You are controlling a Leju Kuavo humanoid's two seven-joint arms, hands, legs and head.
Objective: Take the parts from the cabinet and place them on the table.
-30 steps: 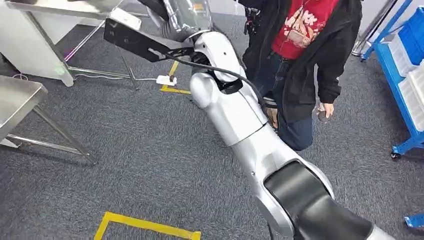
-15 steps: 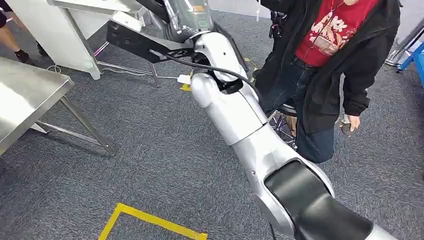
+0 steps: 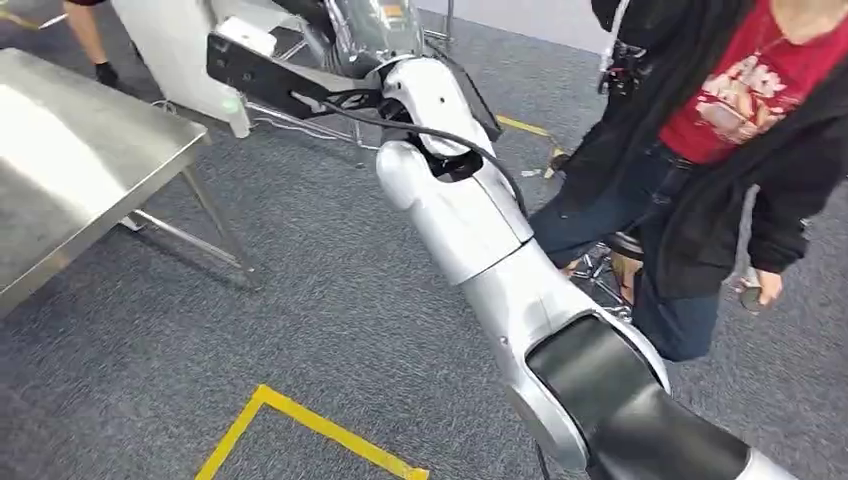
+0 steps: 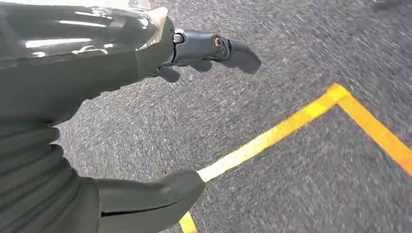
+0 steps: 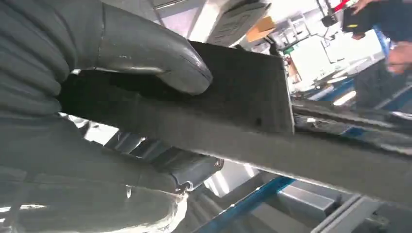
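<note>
View is being swung toward steel table [image 3: 70, 160], now larger at left | black part [image 5: 194, 121] is being gripped by right hand [image 5: 97, 87] | left hand [image 4: 97, 97] is being held spread, empty | placing is still pending

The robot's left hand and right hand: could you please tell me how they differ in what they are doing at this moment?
The right hand grips a flat black angled metal part, thumb pressed on its face; the left hand holds nothing, thumb and fingers apart. The right hand is raised ahead of the robot near the steel table; the left hand hangs over grey carpet and yellow floor tape. Both have grey ribbed covers.
</note>
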